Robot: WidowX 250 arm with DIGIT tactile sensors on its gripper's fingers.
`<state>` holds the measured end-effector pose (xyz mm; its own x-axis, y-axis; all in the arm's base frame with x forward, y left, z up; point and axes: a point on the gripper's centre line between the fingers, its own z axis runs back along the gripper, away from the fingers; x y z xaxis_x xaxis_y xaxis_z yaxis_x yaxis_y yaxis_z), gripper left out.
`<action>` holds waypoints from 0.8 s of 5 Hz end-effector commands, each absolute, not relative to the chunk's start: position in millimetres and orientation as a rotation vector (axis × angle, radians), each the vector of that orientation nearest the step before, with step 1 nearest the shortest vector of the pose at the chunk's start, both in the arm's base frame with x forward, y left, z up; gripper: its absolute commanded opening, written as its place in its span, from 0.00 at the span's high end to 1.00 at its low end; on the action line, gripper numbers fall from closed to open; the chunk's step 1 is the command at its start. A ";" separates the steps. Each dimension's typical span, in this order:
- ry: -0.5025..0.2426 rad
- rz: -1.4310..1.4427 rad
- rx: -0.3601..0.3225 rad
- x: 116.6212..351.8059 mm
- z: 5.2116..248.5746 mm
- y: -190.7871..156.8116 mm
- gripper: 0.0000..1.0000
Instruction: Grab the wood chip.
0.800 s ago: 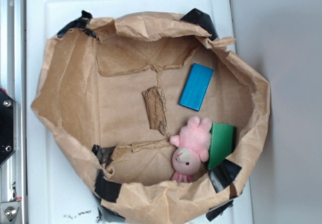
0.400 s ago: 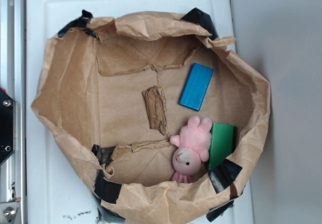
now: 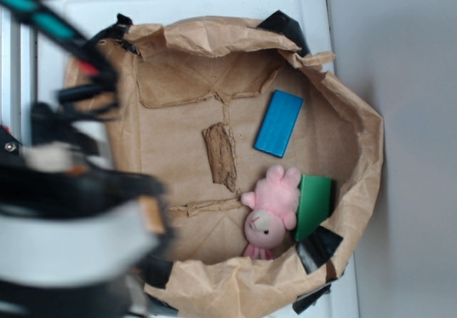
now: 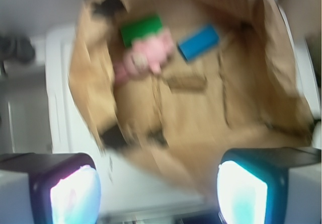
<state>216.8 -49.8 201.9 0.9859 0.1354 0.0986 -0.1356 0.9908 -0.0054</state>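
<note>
The wood chip (image 3: 221, 156) lies flat on the floor of the torn paper bag (image 3: 93, 139), near its middle, with bare paper all around it. The blue block (image 3: 278, 123) sits beside the chip, toward the bag's far wall; the pink plush toy (image 3: 270, 211) and green block (image 3: 314, 205) crowd one corner. The gripper (image 4: 158, 186), blurred, hangs over one side of the bag, well apart from the chip, jaws apart and empty.
</note>
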 end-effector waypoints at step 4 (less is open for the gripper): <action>-0.122 0.757 -0.149 266.6 183.6 2.8 0.00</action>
